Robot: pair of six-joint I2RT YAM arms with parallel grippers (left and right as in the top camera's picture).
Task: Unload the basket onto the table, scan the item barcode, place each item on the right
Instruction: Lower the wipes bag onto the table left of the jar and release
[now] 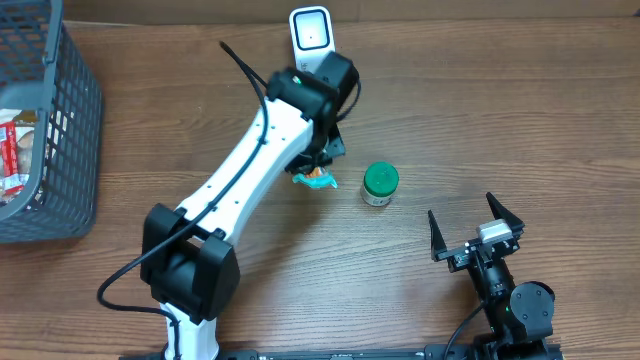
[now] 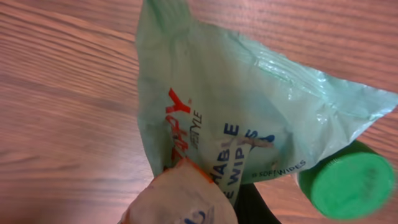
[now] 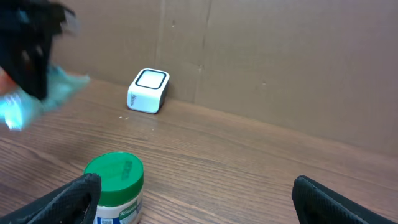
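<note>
A pale green packet of wipes (image 2: pixel 249 112) with blue and red print hangs in my left gripper (image 1: pixel 318 172), which is shut on its end. The packet (image 1: pixel 320 181) is well above the table, a little in front of the white barcode scanner (image 1: pixel 311 33). In the left wrist view only a dark finger (image 2: pixel 258 208) shows behind the crumpled packet. The scanner (image 3: pixel 148 90) stands by the back wall, its window facing up. My right gripper (image 1: pixel 462 210) rests at the front right, open and holding nothing, its fingers (image 3: pixel 74 199) wide apart.
A jar with a green lid (image 1: pixel 380 184) stands upright to the right of the packet, and is close ahead of the right gripper's left finger (image 3: pixel 115 183). A grey basket (image 1: pixel 60 140) with packaged goods sits at the far left.
</note>
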